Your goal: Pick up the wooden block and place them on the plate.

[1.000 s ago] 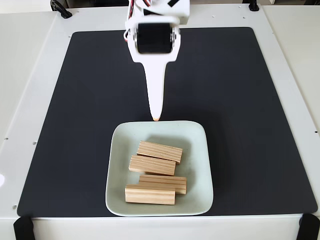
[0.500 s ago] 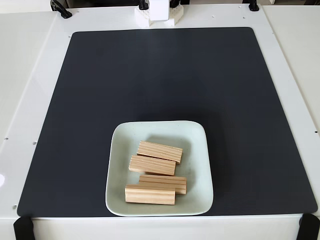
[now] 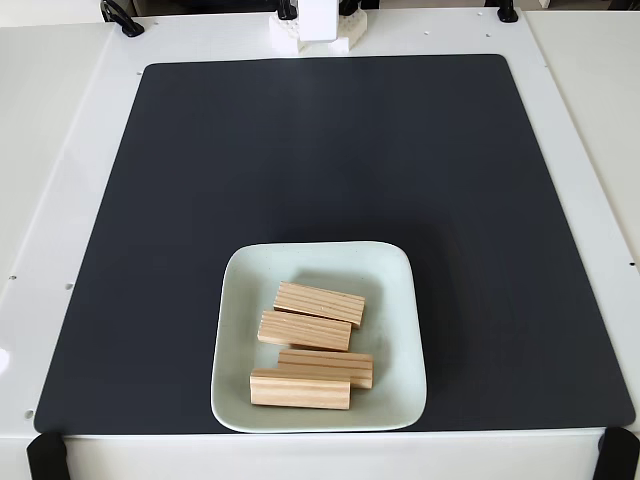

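White tabletop (image 3: 60, 150) fills the fixed view, and on it lies a large black mat (image 3: 330, 160) that covers most of the surface. Everything else is placed by that mat.

Next in size is the plate (image 3: 395, 300), pale mint-white, square with rounded corners and a raised rim. It sits on the mat's near part, a little left of the mat's middle line, with its near rim close to the mat's near edge.

Beyond the mat's far edge, at the top of the view and just left of the mat's middle line, stands the white arm base (image 3: 317, 28). Only this low part of the arm is in frame. A second ago the arm hung down over the far half of the mat with one long white finger pointing at the plate's far rim; half a second ago it had already gone from over the mat, and nothing has changed since then. The gripper is out of frame, so its jaws cannot be judged.

Four blocks lie inside the plate, all light tan with lengthwise grain, all lying roughly crosswise to the view. The farthest block (image 3: 319, 303) is tilted slightly, right end nearer. The second block (image 3: 304, 330) touches it on the near side. The third block (image 3: 326, 365) sits a little to the right, and the nearest block (image 3: 300, 389) lies against its near side. None has shifted over the last second.

Two black clamps (image 3: 47, 455) grip the table's near corners below the mat.
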